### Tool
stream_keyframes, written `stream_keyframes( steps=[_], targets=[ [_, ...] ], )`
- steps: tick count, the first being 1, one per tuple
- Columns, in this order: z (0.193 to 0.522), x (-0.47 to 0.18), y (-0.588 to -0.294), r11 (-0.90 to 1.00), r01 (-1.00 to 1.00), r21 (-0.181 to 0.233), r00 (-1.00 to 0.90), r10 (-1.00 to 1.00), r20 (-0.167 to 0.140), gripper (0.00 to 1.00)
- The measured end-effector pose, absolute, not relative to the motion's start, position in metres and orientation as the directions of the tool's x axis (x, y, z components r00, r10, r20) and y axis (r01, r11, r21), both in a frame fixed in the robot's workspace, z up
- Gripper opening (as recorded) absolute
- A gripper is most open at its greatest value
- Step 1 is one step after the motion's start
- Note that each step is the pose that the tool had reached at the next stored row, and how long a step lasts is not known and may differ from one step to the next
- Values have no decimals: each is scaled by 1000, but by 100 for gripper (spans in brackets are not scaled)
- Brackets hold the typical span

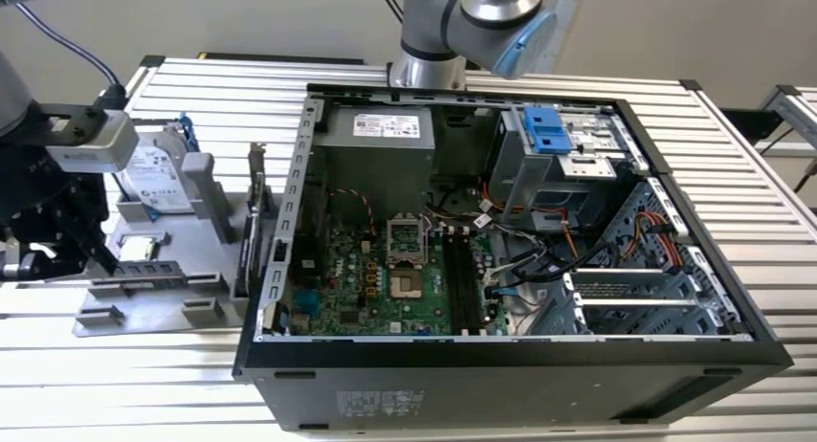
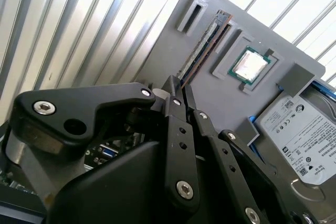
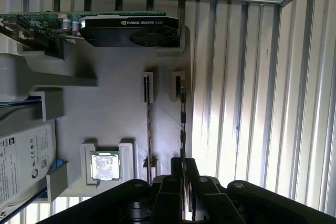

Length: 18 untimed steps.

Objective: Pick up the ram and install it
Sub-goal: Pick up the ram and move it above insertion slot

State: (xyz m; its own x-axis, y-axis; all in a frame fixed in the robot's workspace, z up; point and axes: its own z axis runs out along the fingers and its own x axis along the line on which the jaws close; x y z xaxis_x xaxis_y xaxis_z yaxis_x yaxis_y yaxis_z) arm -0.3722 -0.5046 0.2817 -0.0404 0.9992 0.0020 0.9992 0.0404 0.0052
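We find the gripper (image 3: 184, 164) closed narrowly about the ram (image 3: 182, 119), held on edge above the tray (image 3: 110, 114).

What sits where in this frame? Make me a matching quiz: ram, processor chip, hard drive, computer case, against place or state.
Things:
1. ram
2. processor chip
3. hard drive
4. computer case

Places or states:
A. lies flat in a square recess of the gray tray
B. lies open on its side, on the exterior view's right of the tray
C. is held on edge above the tray, one end at the gripper
D. carries a white label, propped at one end of the tray

Pairs: 1-C, 2-A, 3-D, 4-B.
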Motion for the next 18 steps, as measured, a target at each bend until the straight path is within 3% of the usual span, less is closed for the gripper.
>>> stream_keyframes(
  steps=[18],
  targets=[
    [298,-373,-505,40,999,5,-40,999,2,0]
  ],
)
